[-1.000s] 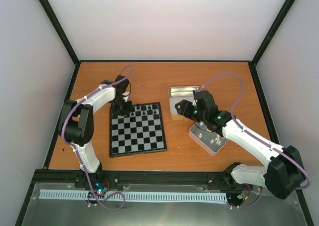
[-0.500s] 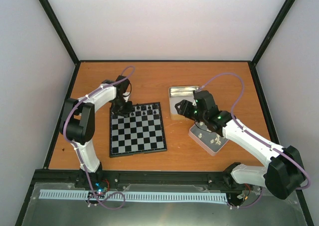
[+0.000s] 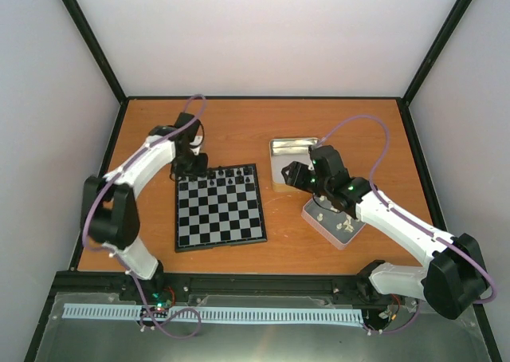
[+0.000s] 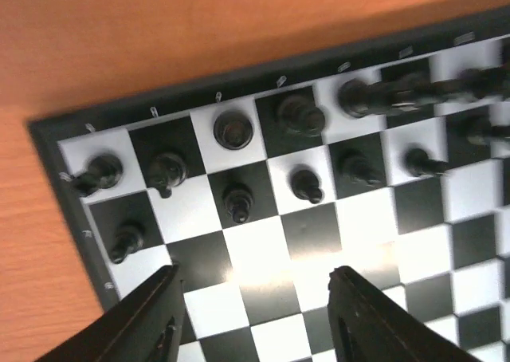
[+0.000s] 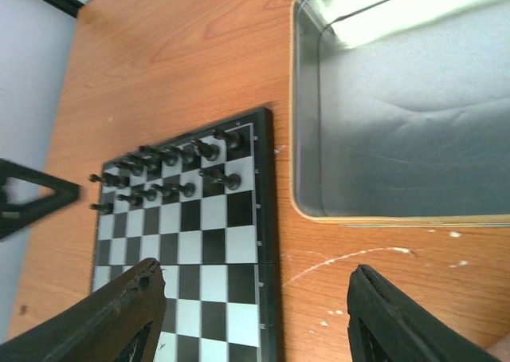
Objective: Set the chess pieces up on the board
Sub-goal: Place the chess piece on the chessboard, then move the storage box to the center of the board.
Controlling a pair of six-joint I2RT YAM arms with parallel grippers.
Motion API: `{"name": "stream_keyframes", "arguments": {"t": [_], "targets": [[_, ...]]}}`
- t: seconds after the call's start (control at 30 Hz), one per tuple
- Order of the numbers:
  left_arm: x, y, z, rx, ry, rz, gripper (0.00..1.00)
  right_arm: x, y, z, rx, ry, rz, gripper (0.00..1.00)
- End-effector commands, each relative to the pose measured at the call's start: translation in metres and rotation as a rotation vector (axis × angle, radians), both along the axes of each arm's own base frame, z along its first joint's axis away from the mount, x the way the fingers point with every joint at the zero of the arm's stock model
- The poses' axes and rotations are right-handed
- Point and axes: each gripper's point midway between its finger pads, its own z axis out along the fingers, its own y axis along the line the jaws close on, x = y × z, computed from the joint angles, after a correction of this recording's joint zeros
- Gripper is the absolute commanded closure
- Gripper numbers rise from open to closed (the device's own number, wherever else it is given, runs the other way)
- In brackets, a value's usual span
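The chess pieces (image 4: 237, 202) are tiny glossy black chessmen, each within one square. They stand in two rows along the 12 o'clock edge of the board (image 3: 219, 218), a flat black-and-silver chequer with a thin black border, lying left of centre on the orange table (image 3: 263, 123). Over its 11 o'clock corner hangs the left gripper (image 4: 255, 278), fingers parted around nothing. At the board's 2 o'clock, beside a silver tin (image 3: 293, 147), the right gripper (image 5: 255, 270) is spread wide, holding nothing.
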Motion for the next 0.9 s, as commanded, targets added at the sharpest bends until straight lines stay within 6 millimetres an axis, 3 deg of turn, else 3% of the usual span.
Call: {"name": "stream_keyframes", "arguments": {"t": [0.0, 0.17, 0.33, 0.6, 0.77, 0.87], "targets": [[0.011, -0.001, 0.079, -0.081, -0.283, 0.011, 0.43, 0.007, -0.015, 0.007, -0.121, -0.06, 0.001, 0.37], [0.023, 0.002, 0.126, -0.13, -0.583, 0.032, 0.35, 0.015, -0.034, -0.01, -0.233, -0.014, -0.007, 0.37], [0.037, 0.01, 0.157, -0.129, -0.764, 0.076, 0.32, 0.029, -0.04, -0.032, -0.294, 0.079, -0.02, 0.37], [0.069, 0.008, 0.16, -0.168, -0.839, 0.145, 0.29, 0.054, -0.041, -0.059, -0.405, 0.171, -0.02, 0.39], [0.085, 0.018, 0.167, -0.234, -0.82, 0.217, 0.27, 0.071, -0.031, -0.077, -0.455, 0.259, 0.047, 0.42], [0.092, 0.032, 0.161, -0.293, -0.781, 0.293, 0.27, 0.079, -0.024, -0.088, -0.489, 0.32, 0.092, 0.44]]}}
